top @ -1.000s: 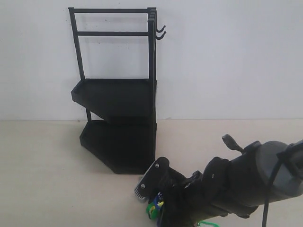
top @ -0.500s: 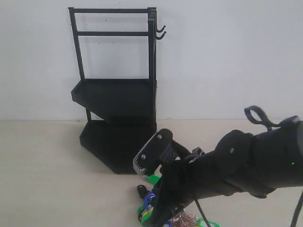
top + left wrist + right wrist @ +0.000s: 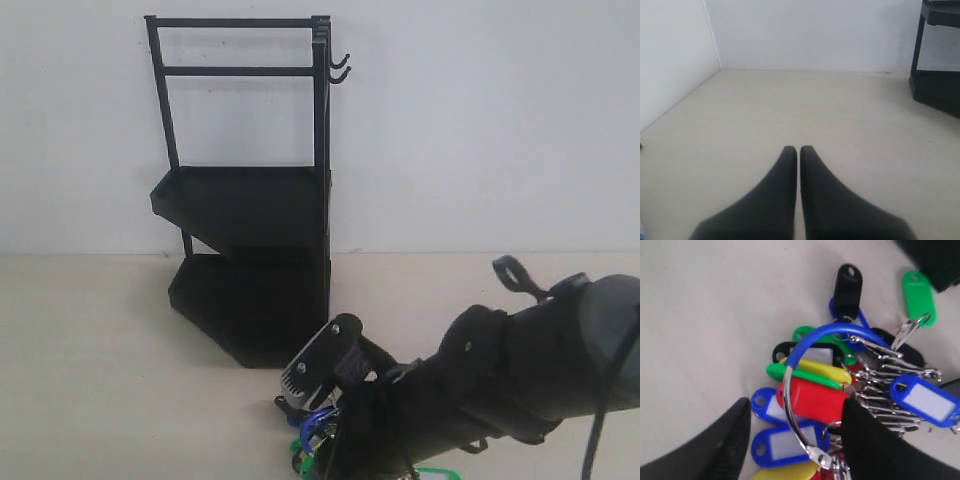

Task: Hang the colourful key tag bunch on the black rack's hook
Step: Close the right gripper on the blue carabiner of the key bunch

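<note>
Arm on R [image 3: 500, 370] stoops low, jaws spread astride key tag bunch [image 3: 815, 397]; L jaws pressed together

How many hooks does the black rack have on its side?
2. Both are on the black rack, at the top right in the exterior view: upper hook directly above lower hook. Others may be hidden.

The bulky black right arm [image 3: 500, 380] is stretched low and angled downward, the fingers of its black right gripper [image 3: 796, 410] spread apart. The black left gripper [image 3: 798, 150] is held pressed together.
</note>
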`<state>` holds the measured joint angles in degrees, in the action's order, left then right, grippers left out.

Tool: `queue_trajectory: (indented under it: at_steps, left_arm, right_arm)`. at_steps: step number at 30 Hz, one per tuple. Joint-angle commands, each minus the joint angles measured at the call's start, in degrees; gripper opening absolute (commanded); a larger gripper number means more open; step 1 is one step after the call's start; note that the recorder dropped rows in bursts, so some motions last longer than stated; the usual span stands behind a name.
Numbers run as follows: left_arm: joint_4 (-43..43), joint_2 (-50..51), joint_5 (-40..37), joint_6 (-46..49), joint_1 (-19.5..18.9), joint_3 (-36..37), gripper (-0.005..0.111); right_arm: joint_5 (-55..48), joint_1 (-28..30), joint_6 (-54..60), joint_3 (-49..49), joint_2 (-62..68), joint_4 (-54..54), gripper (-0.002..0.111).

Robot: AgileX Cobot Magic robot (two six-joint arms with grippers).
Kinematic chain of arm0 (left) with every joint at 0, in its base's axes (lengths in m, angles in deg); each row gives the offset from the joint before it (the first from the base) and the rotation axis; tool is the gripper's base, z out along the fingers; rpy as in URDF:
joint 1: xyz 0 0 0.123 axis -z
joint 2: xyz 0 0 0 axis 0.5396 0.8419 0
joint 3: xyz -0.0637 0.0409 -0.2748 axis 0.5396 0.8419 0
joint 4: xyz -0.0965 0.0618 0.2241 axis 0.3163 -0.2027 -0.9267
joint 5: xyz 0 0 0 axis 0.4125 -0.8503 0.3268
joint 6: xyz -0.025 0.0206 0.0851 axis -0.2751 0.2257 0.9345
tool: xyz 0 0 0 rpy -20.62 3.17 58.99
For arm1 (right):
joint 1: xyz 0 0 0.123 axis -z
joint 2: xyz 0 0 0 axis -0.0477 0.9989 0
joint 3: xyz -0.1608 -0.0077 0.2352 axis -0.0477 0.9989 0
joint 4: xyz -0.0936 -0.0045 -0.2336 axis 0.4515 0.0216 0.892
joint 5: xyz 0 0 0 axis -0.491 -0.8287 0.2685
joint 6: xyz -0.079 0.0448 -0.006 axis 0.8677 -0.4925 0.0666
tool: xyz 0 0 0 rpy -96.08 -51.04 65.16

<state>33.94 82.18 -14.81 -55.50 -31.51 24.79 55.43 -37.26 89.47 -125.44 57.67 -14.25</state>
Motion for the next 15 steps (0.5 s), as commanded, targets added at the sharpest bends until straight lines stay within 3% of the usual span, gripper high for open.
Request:
queue_trajectory:
  at_steps: [1, 4, 15]
  left_arm:
    - [0.0, 0.2, 0.6, -0.3, 0.1, -0.1, 0.004]
    - [0.0, 0.2, 0.6, -0.3, 0.1, -0.1, 0.004]
    - [0.0, 0.2, 0.6, -0.3, 0.1, -0.1, 0.004]
  right_arm:
    - [1.0, -1.0, 0.2, -2.0, 3.5, -2.1, 0.054]
    - [3.2, -2.7, 0.2, -3.4, 5.5, -2.1, 0.044]
    - [7.5, -3.5, 0.2, -4.9, 10.5, -2.1, 0.045]
